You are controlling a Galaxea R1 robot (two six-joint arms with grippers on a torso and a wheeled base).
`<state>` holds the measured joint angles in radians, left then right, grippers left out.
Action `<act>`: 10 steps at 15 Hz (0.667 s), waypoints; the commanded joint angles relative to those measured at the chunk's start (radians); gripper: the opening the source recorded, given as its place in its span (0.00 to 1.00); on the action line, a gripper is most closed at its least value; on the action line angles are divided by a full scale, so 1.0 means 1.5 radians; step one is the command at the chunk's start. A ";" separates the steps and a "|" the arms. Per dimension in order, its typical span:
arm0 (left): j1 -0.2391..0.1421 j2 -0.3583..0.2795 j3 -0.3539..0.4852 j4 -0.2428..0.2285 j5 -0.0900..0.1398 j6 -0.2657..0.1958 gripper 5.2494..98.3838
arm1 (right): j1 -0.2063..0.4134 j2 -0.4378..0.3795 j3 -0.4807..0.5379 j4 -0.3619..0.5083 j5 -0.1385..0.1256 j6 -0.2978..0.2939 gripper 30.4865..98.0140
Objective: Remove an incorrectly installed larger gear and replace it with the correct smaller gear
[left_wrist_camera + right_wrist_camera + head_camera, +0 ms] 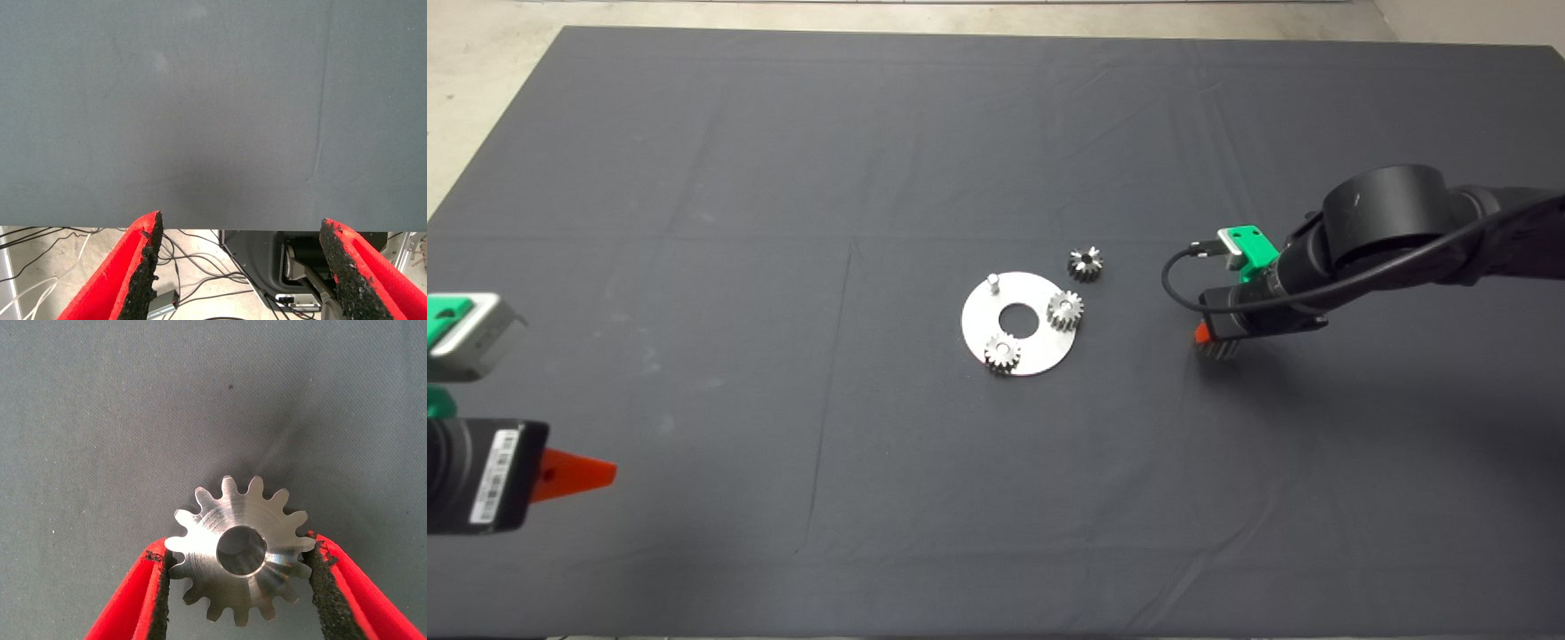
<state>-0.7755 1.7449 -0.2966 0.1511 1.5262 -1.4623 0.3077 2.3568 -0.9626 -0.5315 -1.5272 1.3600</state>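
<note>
Head view: dark cloth mat (783,178) w/ faint creases covers the table. Near centre lies a flat round steel plate (983,322), shiny, w/ a round hole in the middle. It carries two small toothed gears, one at its near edge (1002,353) and one at its right edge (1064,309), each on a peg; a third peg (992,283) at the far left of the plate stands bare, a short metal pin. The smaller gear (1085,263), darker steel w/ dark centre hole, lies on the mat just off the plate's far right, apart from it. Right arm comes in from the right, its right gripper (1214,342) low at the mat well to the right of the plate; a red finger tip and a bit of toothed steel show under it. Left gripper (574,474) sits at the lower left edge, one red finger in sight, parked. Left wrist view: left gripper (240,267) has its two red fingers w/ rough black pads spread wide, nothing between them; past them the mat, then its edge w/ cables and floor beyond. Right wrist view: right gripper (237,587) is clamped on the larger gear (240,527), black pads pressing its teeth on both sides. Gear is bright machined steel, rounded teeth, smooth face w/ fine turning marks, round bore. It's at or just over the grey mat; can't tell whether it touches.
</note>
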 commanded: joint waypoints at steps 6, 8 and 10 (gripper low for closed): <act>0.007 0.001 0.008 0.008 0.041 -0.004 0.58 | -0.013 0.023 -0.004 -0.022 -0.047 0.008 0.29; 0.007 0.002 0.009 0.008 0.042 -0.004 0.58 | -0.013 0.022 -0.002 -0.022 -0.047 0.009 0.33; 0.007 0.003 0.009 0.008 0.042 -0.004 0.58 | -0.010 0.022 -0.002 -0.022 -0.048 0.009 0.41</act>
<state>-0.7672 1.7457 -0.2966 0.1539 1.5264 -1.4623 0.2798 2.3851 -0.9770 -0.5415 -1.5332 1.3632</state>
